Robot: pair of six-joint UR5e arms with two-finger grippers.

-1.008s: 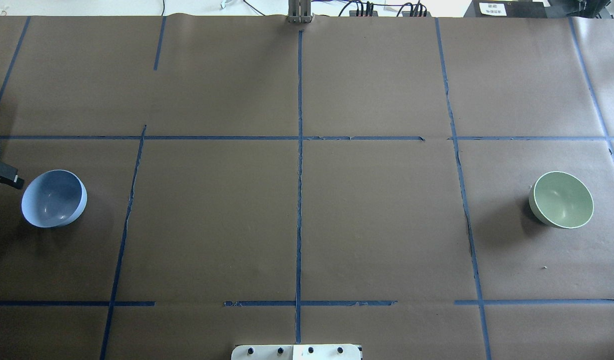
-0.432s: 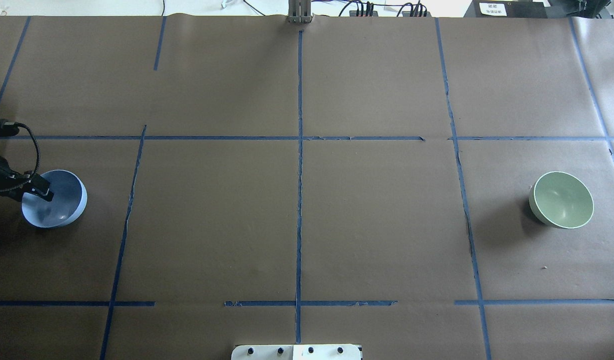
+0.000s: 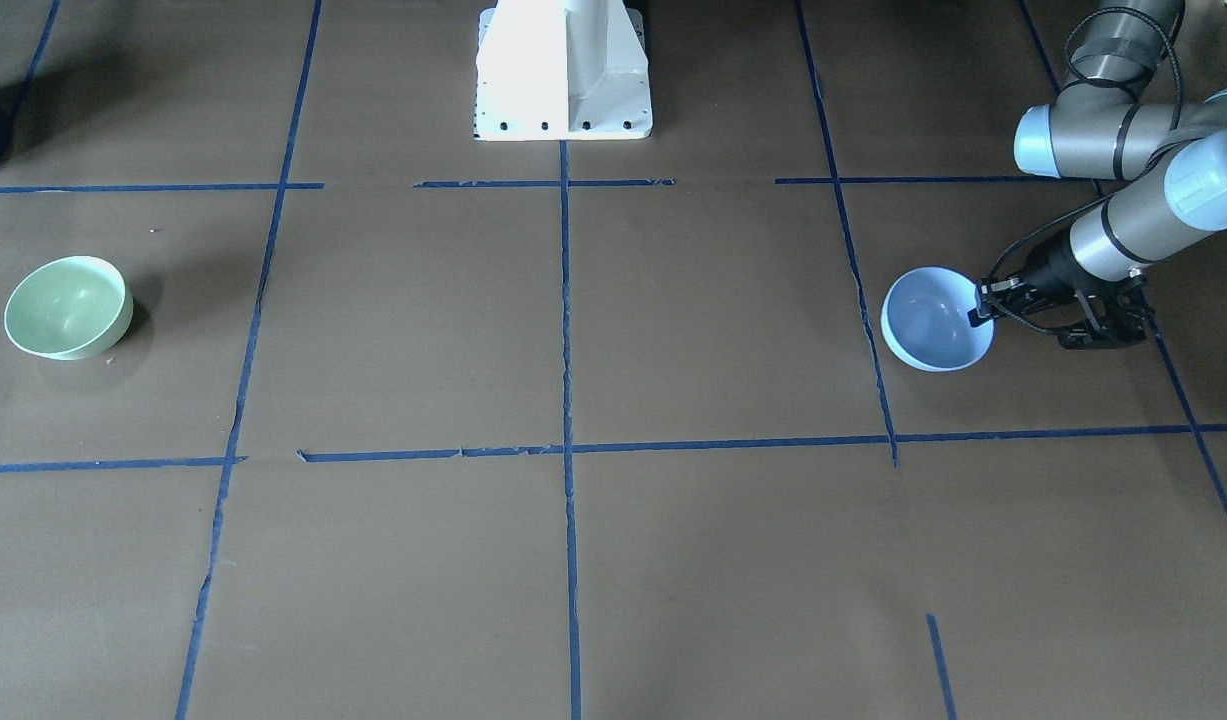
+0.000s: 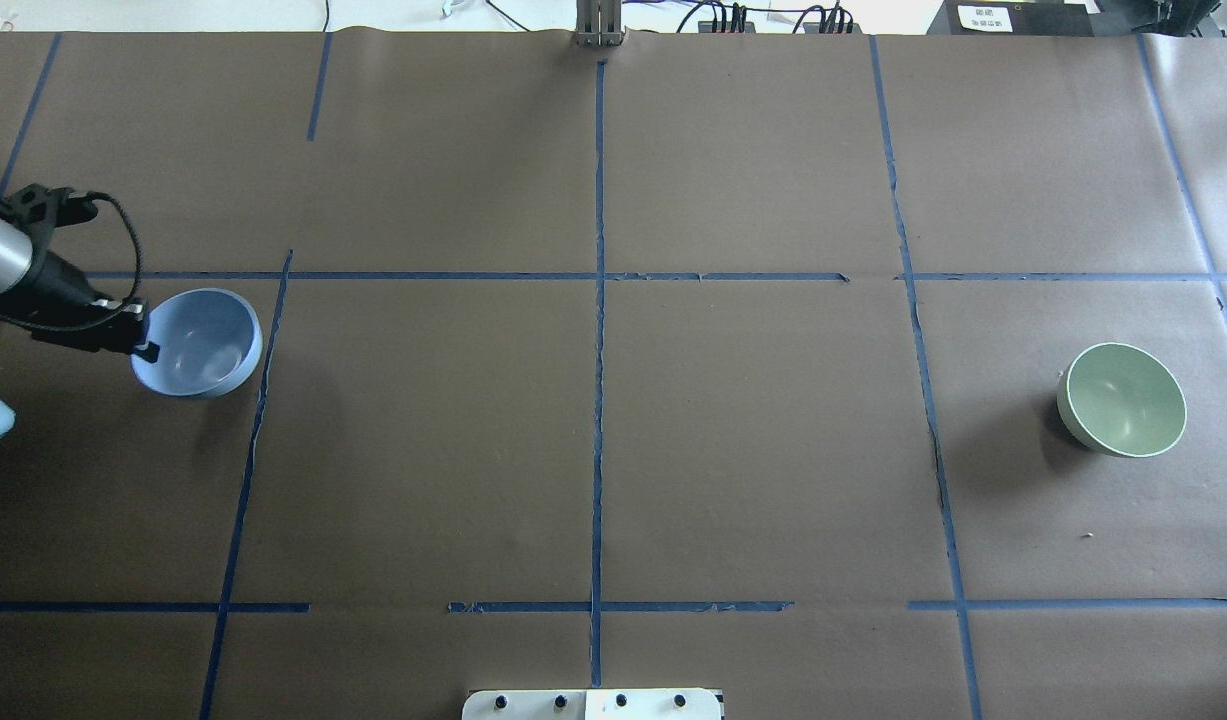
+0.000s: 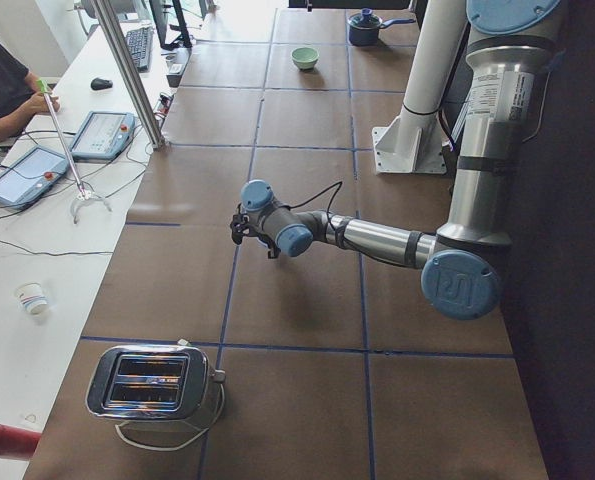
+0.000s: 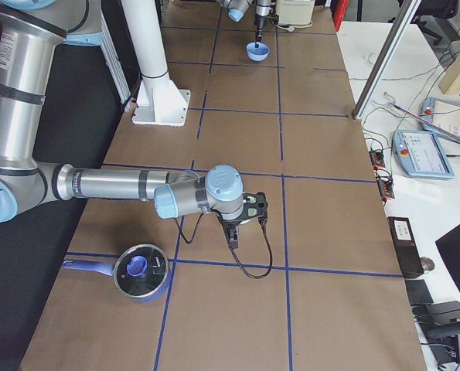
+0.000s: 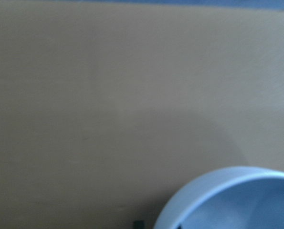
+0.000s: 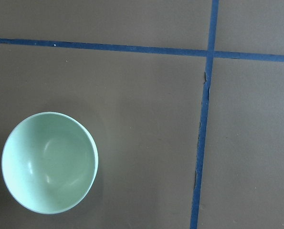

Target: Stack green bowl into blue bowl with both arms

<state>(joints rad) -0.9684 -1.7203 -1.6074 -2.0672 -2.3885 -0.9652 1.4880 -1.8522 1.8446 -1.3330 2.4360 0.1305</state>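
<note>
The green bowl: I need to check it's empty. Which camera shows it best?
The right wrist-mounted view: the green bowl is large, seen from above, empty inside. Overhead and front-facing views show it smaller; exterior left shows it tiny and far. Exterior right shows only a bit of it behind the gripper; the left wrist view does not show it.

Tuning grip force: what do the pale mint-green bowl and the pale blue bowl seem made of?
Pale mint-green round bowl: likely smooth plastic or melamine, semi-matte; soft highlights inside, thin rim. Pale blue round bowl: apparently the same; uniform colour, faint sheen. Ceramic not excluded.
</note>
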